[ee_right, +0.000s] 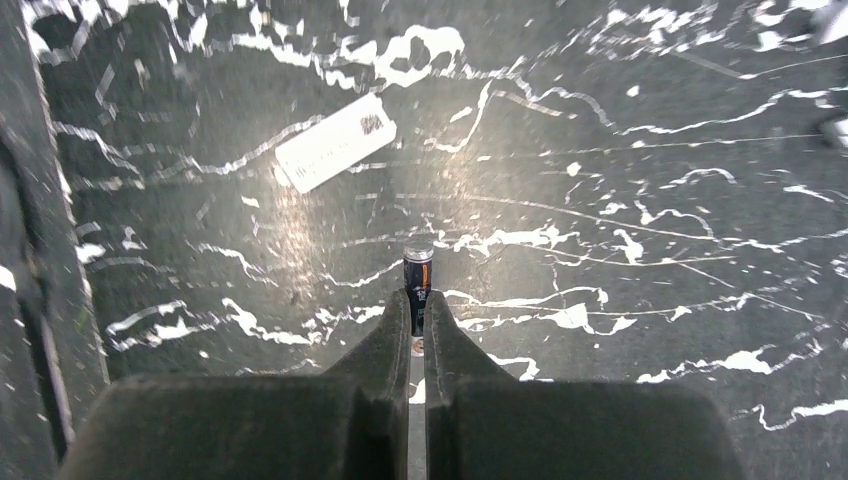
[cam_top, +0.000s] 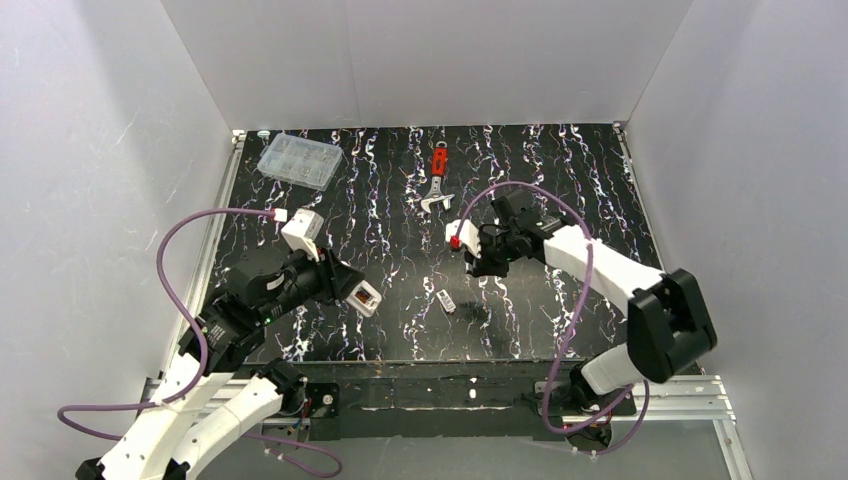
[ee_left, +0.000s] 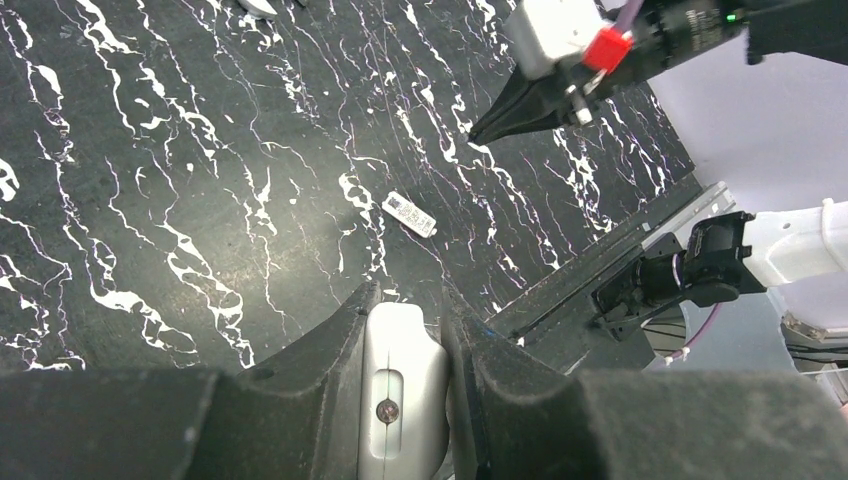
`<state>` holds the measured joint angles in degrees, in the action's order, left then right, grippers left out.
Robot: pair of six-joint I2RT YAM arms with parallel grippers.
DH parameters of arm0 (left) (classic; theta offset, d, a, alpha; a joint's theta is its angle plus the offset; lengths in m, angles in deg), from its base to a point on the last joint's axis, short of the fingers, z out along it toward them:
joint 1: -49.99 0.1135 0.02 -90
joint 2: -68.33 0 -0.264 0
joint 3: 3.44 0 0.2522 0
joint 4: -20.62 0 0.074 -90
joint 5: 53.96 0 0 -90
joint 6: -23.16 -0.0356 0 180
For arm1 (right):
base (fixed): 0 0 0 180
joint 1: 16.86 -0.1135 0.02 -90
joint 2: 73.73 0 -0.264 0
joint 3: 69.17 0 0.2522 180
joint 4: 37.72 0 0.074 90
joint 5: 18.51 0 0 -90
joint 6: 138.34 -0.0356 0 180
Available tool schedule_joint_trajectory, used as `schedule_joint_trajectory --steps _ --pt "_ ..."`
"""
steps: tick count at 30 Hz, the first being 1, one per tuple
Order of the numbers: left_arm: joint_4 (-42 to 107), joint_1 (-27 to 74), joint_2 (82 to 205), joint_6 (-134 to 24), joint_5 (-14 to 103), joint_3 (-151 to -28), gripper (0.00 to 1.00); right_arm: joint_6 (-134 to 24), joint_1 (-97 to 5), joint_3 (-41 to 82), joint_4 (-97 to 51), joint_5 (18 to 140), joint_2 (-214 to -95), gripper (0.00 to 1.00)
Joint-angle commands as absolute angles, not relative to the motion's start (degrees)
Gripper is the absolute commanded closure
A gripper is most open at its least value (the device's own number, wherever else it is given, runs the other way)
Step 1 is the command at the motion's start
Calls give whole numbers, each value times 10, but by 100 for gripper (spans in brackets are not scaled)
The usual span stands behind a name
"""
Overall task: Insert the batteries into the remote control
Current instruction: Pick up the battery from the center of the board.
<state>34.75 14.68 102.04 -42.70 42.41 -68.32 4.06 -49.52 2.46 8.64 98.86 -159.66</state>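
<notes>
The left gripper (ee_left: 410, 300) is clamping the remote control (ee_left: 400, 380) between its fingers, over the table's near-left part. The right gripper (ee_right: 417, 305) is pinching a small dark battery (ee_right: 418, 270), whose tip is poking past the fingertips. A loose white piece (cam_top: 446, 301) is lying between the arms. A clear compartment box (cam_top: 299, 160) and a red-handled wrench (cam_top: 438, 180) are resting far back on the black, white-veined table (cam_top: 560, 170). Plain white walls (cam_top: 430, 60) are enclosing it.

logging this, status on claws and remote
Left claw shut on remote control. Right claw shut on battery. Loose white piece on table between them.
</notes>
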Motion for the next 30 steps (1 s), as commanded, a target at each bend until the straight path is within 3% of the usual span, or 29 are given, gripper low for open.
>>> schedule_joint_trajectory --steps 1,11,19,30 --pt "320 147 1026 -418 418 -687 100 -133 -508 9 9 1002 -1537 99" --pt "242 147 1019 -362 374 -629 100 -484 -554 112 97 880 -1512 99" --pt "143 148 1066 -283 360 -601 100 -662 -603 136 112 820 -1444 99" --pt "65 147 1110 -176 383 -578 100 -646 -669 204 188 799 -1410 99"
